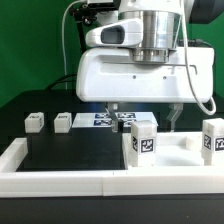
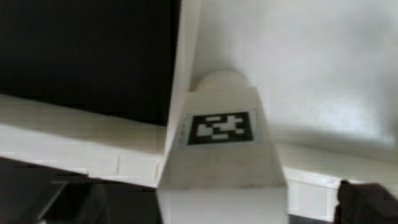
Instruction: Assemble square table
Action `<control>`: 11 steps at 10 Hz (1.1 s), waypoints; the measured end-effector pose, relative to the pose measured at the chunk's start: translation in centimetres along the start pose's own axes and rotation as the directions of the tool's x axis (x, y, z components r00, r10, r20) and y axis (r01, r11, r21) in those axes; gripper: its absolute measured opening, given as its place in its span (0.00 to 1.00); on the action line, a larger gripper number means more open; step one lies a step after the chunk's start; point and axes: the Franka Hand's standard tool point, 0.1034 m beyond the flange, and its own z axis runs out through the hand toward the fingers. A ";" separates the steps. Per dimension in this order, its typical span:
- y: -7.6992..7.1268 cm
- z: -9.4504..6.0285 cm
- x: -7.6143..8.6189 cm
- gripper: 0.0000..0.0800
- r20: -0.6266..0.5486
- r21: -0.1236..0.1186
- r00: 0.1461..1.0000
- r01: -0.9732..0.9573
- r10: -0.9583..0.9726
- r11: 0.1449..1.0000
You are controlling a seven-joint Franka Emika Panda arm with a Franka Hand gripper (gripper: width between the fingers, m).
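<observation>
White tagged leg point(image 1: 143, 140) (upright) near the wide-spread end effector point(image 1: 145, 113)

Four separate white tagged legs point(image 1: 143, 140) (two nearer)

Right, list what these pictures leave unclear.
Marker board: exterior view, partly behind the claw and middle leg.
Leg at the exterior view's right: cut by the frame edge.
Leg in wrist view: blurred, cut by the frame edge.
Tabletop: partly hidden in the exterior view.
</observation>
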 end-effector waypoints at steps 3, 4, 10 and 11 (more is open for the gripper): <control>0.0 0.0 0.0 0.47 0.002 -0.003 1.000 -0.014 0.014 1.000; 0.0 0.0 0.0 0.37 0.000 -0.003 1.000 -0.029 0.029 1.000; 0.2 -0.1 0.1 0.37 -0.005 -0.001 0.901 -0.434 0.434 0.901; 0.2 -0.1 0.0 0.37 -0.005 0.001 0.838 -0.546 0.546 0.838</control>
